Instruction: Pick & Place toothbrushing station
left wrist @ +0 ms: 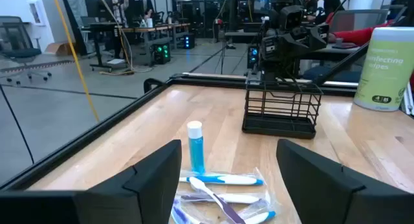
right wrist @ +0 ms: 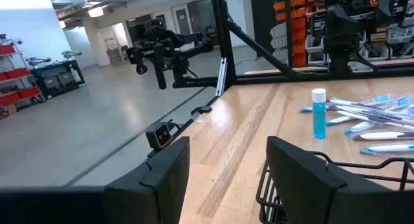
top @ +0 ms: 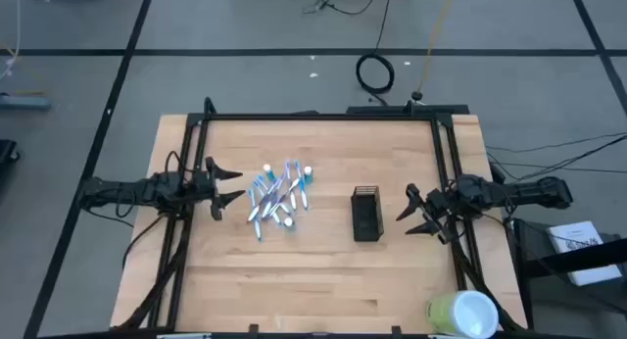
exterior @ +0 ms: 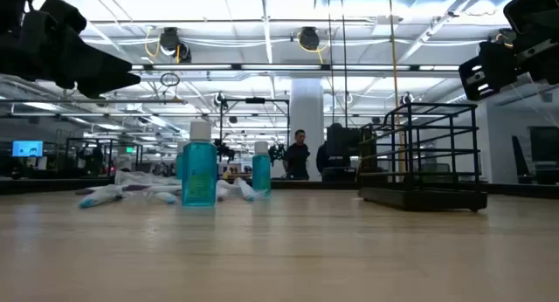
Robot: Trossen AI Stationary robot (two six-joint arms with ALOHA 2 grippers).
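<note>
The black wire-mesh holder (top: 366, 214) stands upright on its base right of the table's middle. Left of it, several blue-and-white toothbrushes (top: 274, 197) lie flat in a loose pile. Among them three small blue white-capped bottles (exterior: 199, 173) (exterior: 261, 169) stand upright on their bases. My left gripper (top: 227, 187) hovers open at the pile's left side, above the table, fingers pointing at the pile (left wrist: 220, 180). My right gripper (top: 416, 212) hovers open just right of the holder, and the holder's rim (right wrist: 362, 179) shows beside one of its fingers. Neither gripper touches anything.
A yellow-green and white wipes cylinder (top: 460, 314) lies at the table's near right corner. A black frame (top: 323, 116) runs along the table's far edge and both sides. Bare wood lies along the near half (top: 294, 290). People stand in the room behind (exterior: 299, 154).
</note>
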